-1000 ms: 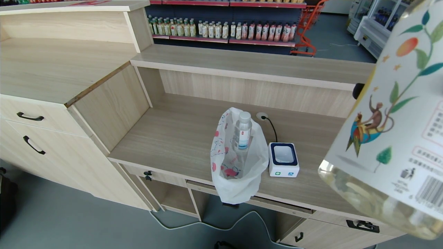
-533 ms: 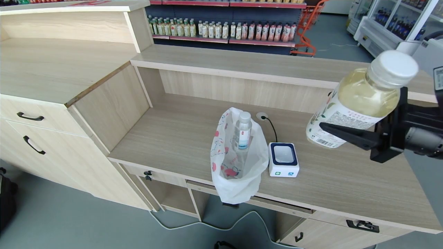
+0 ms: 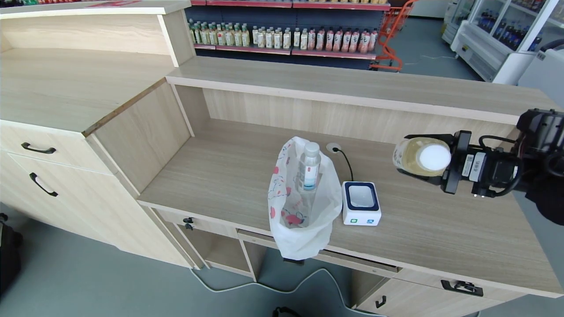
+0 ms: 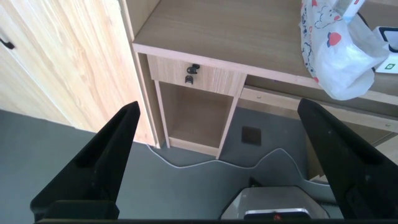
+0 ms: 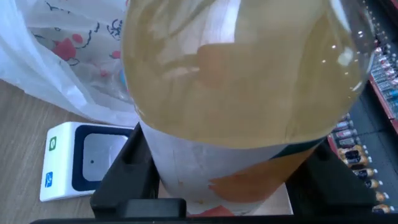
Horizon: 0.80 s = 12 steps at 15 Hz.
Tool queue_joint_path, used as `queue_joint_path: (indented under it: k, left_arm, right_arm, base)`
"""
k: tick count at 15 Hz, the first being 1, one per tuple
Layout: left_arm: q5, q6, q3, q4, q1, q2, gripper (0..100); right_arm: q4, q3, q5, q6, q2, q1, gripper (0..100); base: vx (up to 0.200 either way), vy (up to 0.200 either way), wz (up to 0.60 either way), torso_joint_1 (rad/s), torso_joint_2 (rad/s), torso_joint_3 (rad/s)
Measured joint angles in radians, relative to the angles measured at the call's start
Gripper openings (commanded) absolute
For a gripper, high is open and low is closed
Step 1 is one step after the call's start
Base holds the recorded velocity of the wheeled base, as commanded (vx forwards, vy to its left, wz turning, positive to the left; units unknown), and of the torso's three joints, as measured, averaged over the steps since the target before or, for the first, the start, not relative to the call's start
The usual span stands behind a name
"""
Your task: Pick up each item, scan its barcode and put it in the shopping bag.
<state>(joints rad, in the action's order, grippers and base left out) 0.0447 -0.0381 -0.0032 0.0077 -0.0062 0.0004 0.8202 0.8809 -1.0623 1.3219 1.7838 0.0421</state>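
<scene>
The tea bottle (image 3: 418, 156) has dropped away from my head camera and now lies level, cap toward me, above the desk (image 3: 432, 224) right of the scanner (image 3: 361, 203), clenched in my right claw (image 3: 403, 154); my left claw (image 4: 217, 106) hangs released below the desk's edge.

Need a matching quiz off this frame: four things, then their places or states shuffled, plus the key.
Things
1. yellow drink bottle
2. water bottle
3. scanner
4. left gripper

Places or states
A. open, holding nothing
B. standing in the shopping bag
C. on the counter, beside the bag
D. held in the right gripper

Pairs: 1-D, 2-B, 3-C, 4-A
</scene>
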Motion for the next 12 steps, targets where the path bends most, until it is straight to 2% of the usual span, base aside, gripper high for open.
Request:
queue_joint_path:
  k: [2, 4, 12]
  left_arm:
    - [0.0, 0.0, 0.0, 0.0, 0.0, 0.0, 100]
    - [0.0, 0.0, 0.0, 0.0, 0.0, 0.0, 100]
    - [0.0, 0.0, 0.0, 0.0, 0.0, 0.0, 100]
  right_arm:
    - [-0.001, 0.022, -0.056, 0.121, 0.055, 0.014, 0]
    - [0.0, 0.047, -0.094, 0.169, 0.099, 0.018, 0]
    - [-0.043, 0.073, -0.106, 0.19, 0.177, 0.022, 0]
  base:
    - [0.0, 0.0, 0.0, 0.0, 0.0, 0.0]
    - [0.0, 0.0, 0.0, 0.0, 0.0, 0.0]
    - [0.0, 0.0, 0.0, 0.0, 0.0, 0.0]
